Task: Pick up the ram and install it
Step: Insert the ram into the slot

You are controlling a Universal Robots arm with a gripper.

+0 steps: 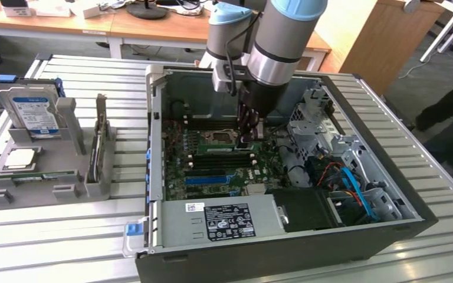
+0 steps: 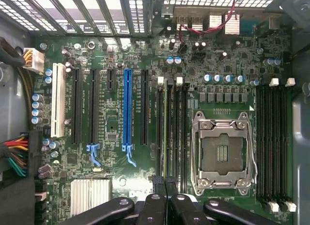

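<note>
The arm's black end effector (image 2: 165, 188) is down inside the open dark-grey computer case (image 1: 415, 227). Its fingers (image 2: 156, 205) are pinched almost together, leaving only a narrow gap. That gap grips the thin upper edge of the ram (image 2: 168, 133), a long, narrow green circuit-board stick seen edge-on in the wrist view.

The ram stands on its long edge with its flat faces upright. It is in line with the bank of black memory slots (image 2: 184, 138) on the green motherboard (image 2: 111, 172). This bank lies between the open silver processor socket (image 2: 223, 155) and a long black expansion slot (image 2: 144, 109), which has a blue expansion slot (image 2: 127, 111) just beyond it.

The ram's long axis runs parallel to all these slots. One end is toward the grilled wall of the case (image 2: 97, 12) and the other is under the fingers. In the exterior view the slots run from that view's left to its right, and the end effector (image 1: 246, 137) hangs straight down over them, just beside the socket. Whether the stick is fully seated cannot be told.

The case sits on a slatted metal worktop (image 1: 69, 236).
</note>
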